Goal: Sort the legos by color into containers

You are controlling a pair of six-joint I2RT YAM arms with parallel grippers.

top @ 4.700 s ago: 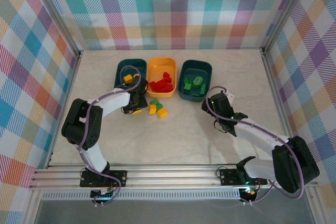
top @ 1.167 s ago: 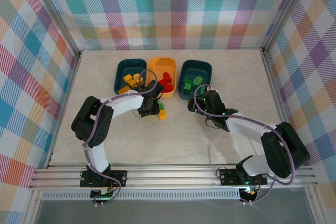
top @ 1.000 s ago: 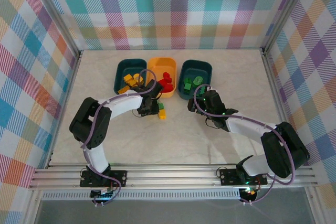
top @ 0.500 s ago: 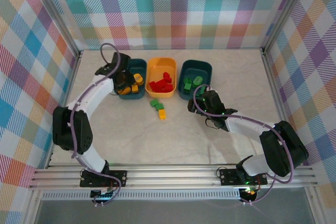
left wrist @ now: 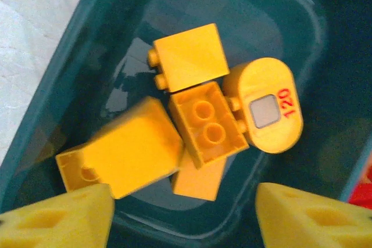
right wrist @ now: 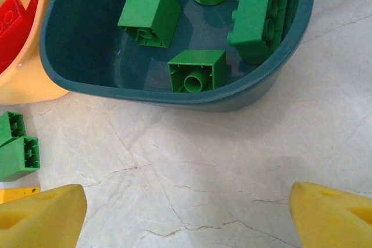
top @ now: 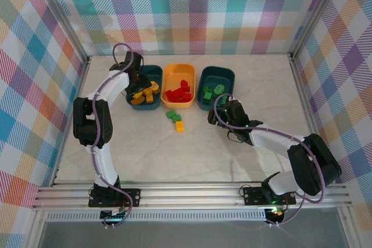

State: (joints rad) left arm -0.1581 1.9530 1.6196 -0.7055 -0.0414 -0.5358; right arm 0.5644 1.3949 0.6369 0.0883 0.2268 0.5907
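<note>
Three loose legos: two green (top: 172,115) and one yellow (top: 179,126) lie clustered on the table (top: 232,155), just in front of the orange-yellow bin (top: 177,74)
Sorted pieces: yellow bricks (left wrist: 203,123) in the left teal bin (left wrist: 64,79); red bricks (top: 179,93) in the orange-yellow bin; green bricks (right wrist: 150,13) in the right teal bin (right wrist: 174,94)
Left gripper (left wrist: 186,225): over the left teal bin; pads spread wide, nothing between them
Right gripper (right wrist: 186,213): low over the table beside the right teal bin's near wall; jaws wide, empty
Step in hand: apparently a yellow drop-off – finished, judging by the empty jaws
Next move: probably a return to the cluster; straddle one brick without nudging its close neighbours, close, then carry it to the matching bin
</note>
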